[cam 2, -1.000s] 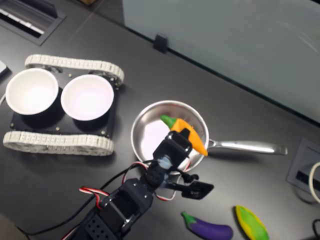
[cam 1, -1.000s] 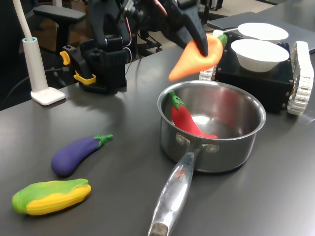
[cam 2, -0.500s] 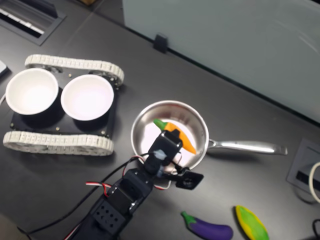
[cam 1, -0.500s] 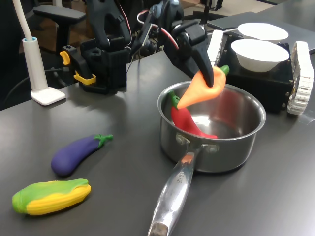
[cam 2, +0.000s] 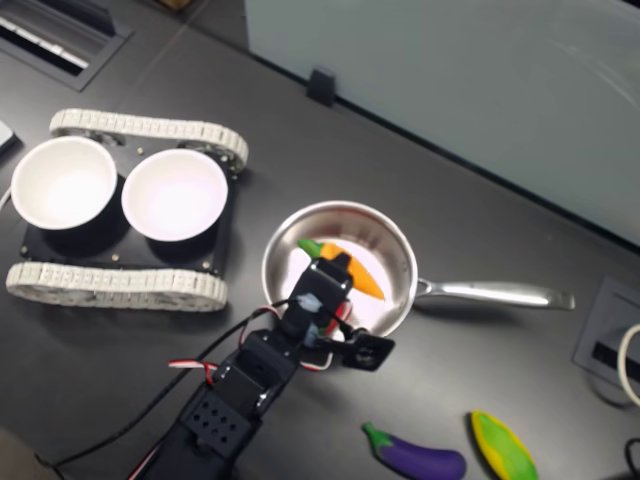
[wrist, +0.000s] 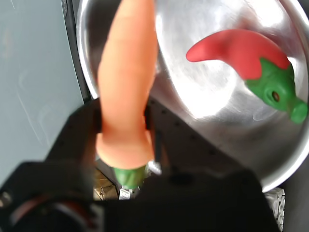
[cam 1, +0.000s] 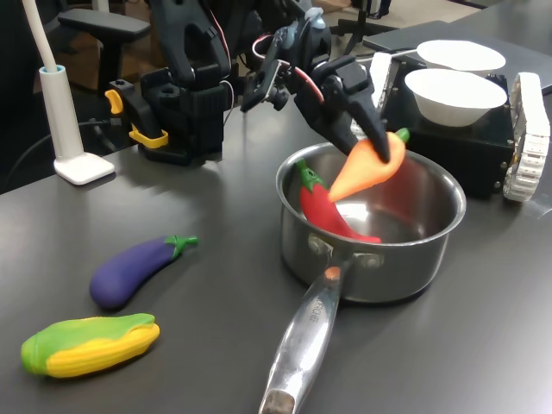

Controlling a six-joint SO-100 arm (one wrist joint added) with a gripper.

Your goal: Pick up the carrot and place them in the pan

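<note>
My gripper point(cam 1: 379, 145) is opening around the carrot point(cam 1: 362, 172), near the green stem end. The orange carrot hangs tilted, tip down, inside the mouth of the steel pan point(cam 1: 388, 272), well above its floor. In the second exterior view the carrot point(cam 2: 358, 277) lies over the pan's point(cam 2: 340, 206) middle under the gripper point(cam 2: 333, 268). The wrist view shows the carrot point(wrist: 126, 82) between the dark fingers point(wrist: 84, 130), with the shiny pan floor point(wrist: 203, 92) beyond it.
A red chili pepper point(cam 1: 332, 214) lies in the pan. A purple eggplant point(cam 1: 138, 269) and a corn cob point(cam 1: 90, 345) lie at the first exterior view's left. Two white bowls point(cam 1: 453, 95) sit on a tracked black base behind the pan. The pan handle point(cam 1: 306, 345) points to the front.
The gripper has come down and toward the first exterior view's right with the carrot, from above the pan's rim to inside its mouth.
</note>
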